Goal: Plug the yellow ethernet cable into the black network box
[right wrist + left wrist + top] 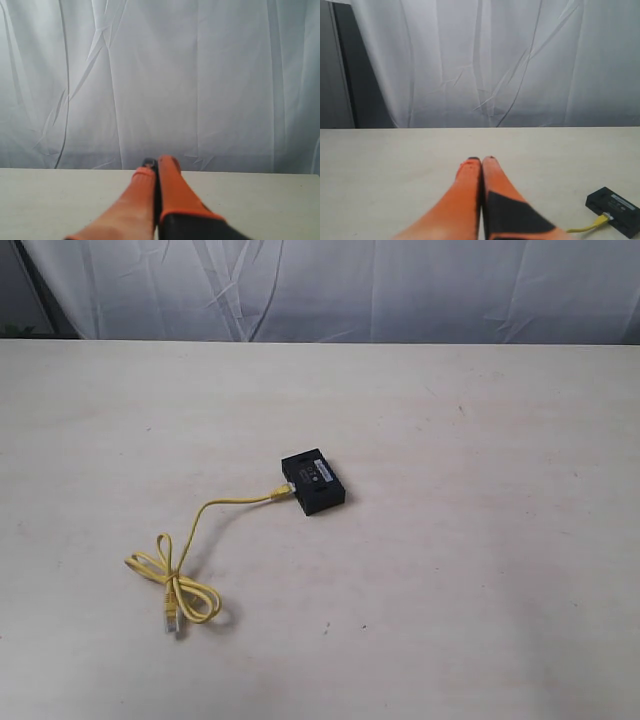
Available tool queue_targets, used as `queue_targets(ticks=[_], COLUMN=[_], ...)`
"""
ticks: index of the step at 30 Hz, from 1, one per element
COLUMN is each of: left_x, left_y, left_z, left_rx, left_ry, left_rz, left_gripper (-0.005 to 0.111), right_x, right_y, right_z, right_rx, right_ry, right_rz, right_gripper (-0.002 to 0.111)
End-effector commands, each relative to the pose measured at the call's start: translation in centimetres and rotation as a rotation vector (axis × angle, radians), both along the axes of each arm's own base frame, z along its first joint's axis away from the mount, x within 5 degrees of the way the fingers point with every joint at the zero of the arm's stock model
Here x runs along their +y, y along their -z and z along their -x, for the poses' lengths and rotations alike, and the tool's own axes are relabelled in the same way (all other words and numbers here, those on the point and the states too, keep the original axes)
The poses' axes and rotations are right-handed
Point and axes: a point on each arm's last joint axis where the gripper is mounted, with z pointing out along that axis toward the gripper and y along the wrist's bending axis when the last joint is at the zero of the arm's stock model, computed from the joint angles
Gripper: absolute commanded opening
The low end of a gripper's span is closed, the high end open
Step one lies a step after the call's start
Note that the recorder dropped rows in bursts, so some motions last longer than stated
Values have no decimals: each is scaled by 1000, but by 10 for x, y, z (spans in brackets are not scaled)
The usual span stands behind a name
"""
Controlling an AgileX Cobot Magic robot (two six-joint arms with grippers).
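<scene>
The black network box (314, 482) lies flat near the middle of the table, white label up. The yellow ethernet cable (190, 560) runs from a loose loop at the front left up to the box, where one clear plug (284, 489) sits against the box's left side. The other plug (172, 619) lies free by the loop. In the left wrist view the box (615, 211) and the cable (585, 227) show off to one side of my left gripper (481, 160), which is shut and empty. My right gripper (156, 162) is shut and empty too. Neither gripper appears in the exterior view.
The pale table (480, 590) ends at a far edge against a creased white curtain (400, 290). A dark panel (345, 75) stands beside the curtain in the left wrist view.
</scene>
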Motion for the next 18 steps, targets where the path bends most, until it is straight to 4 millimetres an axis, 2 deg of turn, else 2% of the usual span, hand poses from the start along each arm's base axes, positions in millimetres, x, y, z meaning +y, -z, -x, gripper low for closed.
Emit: queue_targets(ticks=[1, 5, 7, 11, 18], left_x=[3, 5, 6, 6, 6], left_y=[21, 37, 38, 47, 48], left_z=[5, 8, 10, 13, 13], left_rx=[4, 17, -2, 90, 96], left_ry=[-43, -74, -85, -90, -93], left_rz=[32, 41, 43, 36, 6], left_gripper=[0, 0, 0, 0, 0], right_x=[0, 0, 0, 0, 0], right_y=[1, 1, 1, 1, 1], right_z=[0, 0, 0, 0, 0], right_rx=[3, 3, 3, 3, 3], right_ry=[4, 4, 4, 4, 4], right_rz=[-3, -3, -3, -3, -3], right_gripper=[-1, -1, -1, -1, -1])
